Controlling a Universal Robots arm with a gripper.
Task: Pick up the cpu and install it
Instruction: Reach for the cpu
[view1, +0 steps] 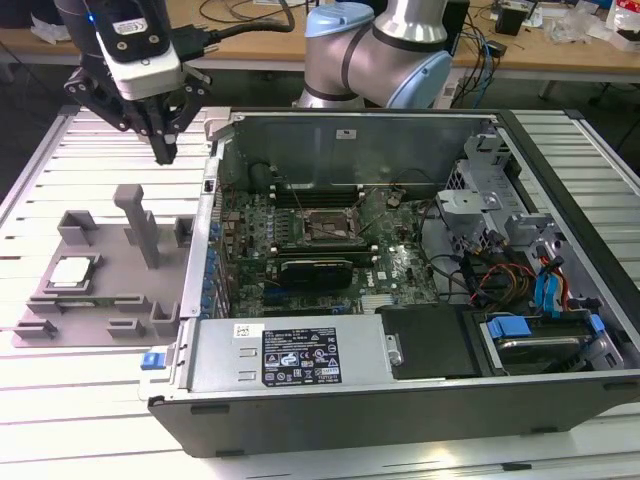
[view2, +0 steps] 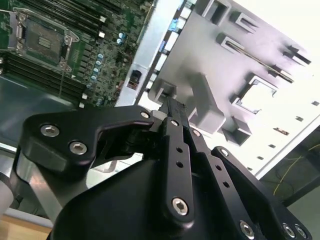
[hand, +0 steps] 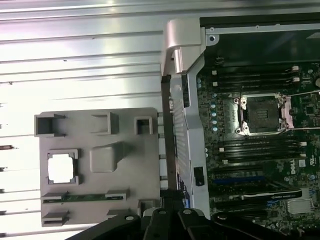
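**Nothing picked up yet: the cpu sits in its fixture, the socket is bare**

The claw hangs in the air with its black fingers drawn together to a point, and nothing is held between them. In the exterior view it hovers above the far part of the grey fixture, close to that fixture's tall post and just beside the side wall of the open computer case. It touches neither.

The cpu lies flat in a square pocket of the fixture, towards the exterior view's left, silver top up. The first wrist view shows it there too, seated squarely in its frame and well apart from the claw.

Inside the case, the motherboard socket lies between the rows of memory slots. Its dark centre shows within the metal frame, and no chip is in it.

The fixture and the case both rest on the ribbed metal worktop.

By my reading the task is at its very start. The grasp is not made, the carry across to the case is not begun, and the seating in the socket is all left to do.
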